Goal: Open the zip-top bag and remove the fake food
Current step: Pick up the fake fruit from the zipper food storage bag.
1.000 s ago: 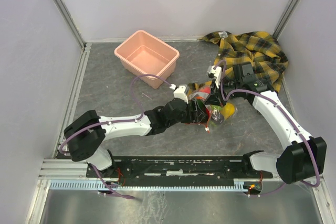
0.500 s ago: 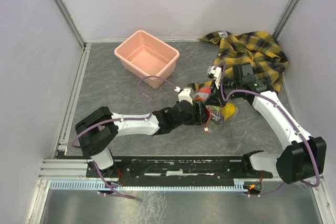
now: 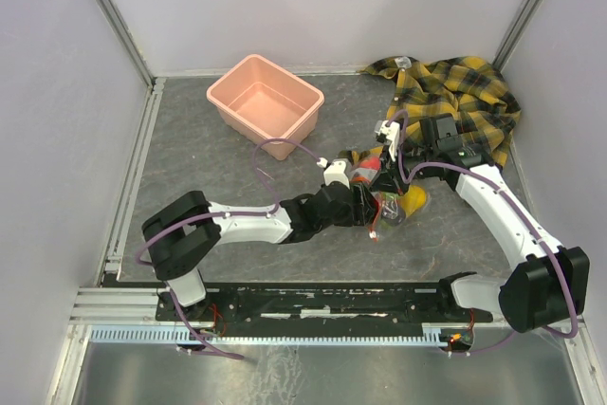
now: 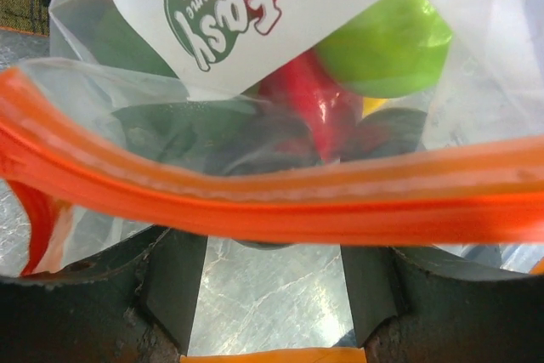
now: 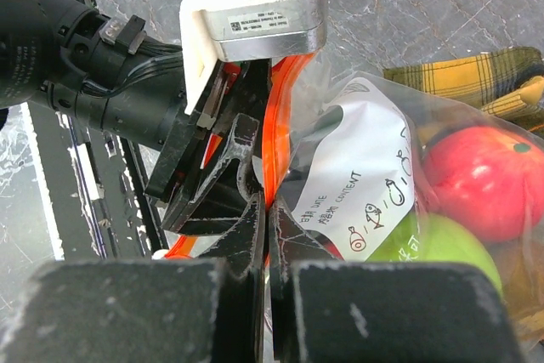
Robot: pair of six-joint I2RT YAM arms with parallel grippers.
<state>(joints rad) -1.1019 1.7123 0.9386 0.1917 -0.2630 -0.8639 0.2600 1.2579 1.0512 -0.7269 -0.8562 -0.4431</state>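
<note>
Tabletop [image 3: 199,158] mottled grey, walls [image 3: 332,7] white, right pincer [image 5: 266,210] pinching zip-top bag [image 4: 255,201], left pincer [image 4: 272,271] wide

In the top view, the left arm [image 3: 251,225] has swung to the right. Its dark joint block [image 3: 180,234], at the lower left of the frame, has shifted right and slightly up. The left gripper [image 3: 368,206] has moved lower against the zip-top bag [image 3: 396,198] at centre. The purple cable [image 3: 275,147] has shifted right and slightly down.
</note>
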